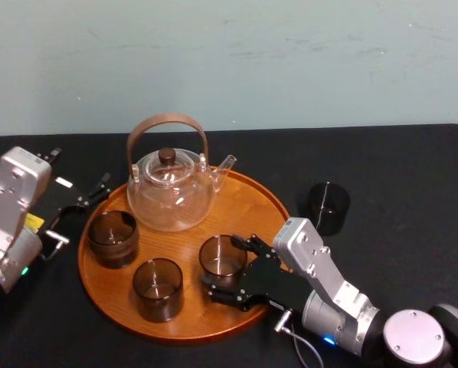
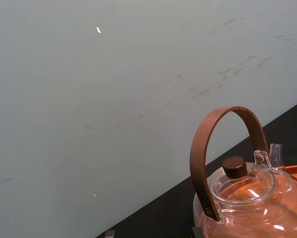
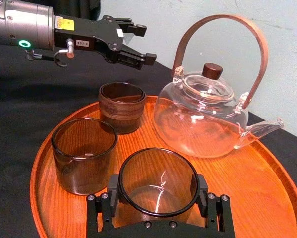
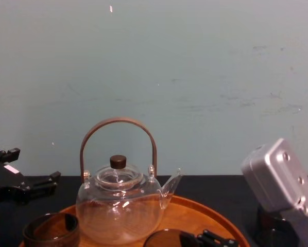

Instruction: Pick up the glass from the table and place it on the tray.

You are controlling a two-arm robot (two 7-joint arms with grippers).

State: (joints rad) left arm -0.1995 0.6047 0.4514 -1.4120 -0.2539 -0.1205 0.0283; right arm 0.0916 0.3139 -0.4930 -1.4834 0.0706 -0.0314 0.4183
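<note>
Glass [image 1: 222, 254] sits on tray [image 1: 263, 203], 3 o'clock of its centre, R gripper [image 1: 230, 268] open round it. L gripper [image 1: 82, 170] idle, fingers spread, off tray's 10 o'clock over table [image 1: 413, 169].

Clear teapot [image 1: 171, 192] upright, w/ brown hoop handle [image 1: 168, 123] and dark lid knob [image 1: 167, 156], spout to robot's R. Two smoky glasses upright nr it, apart: L glass [image 1: 112, 238] front-L of teapot, near glass [image 1: 158, 287] closer to robot. Dark glass [image 1: 328, 207] well off to R. Pale scuffed wall [image 1: 229, 61] behind.
</note>
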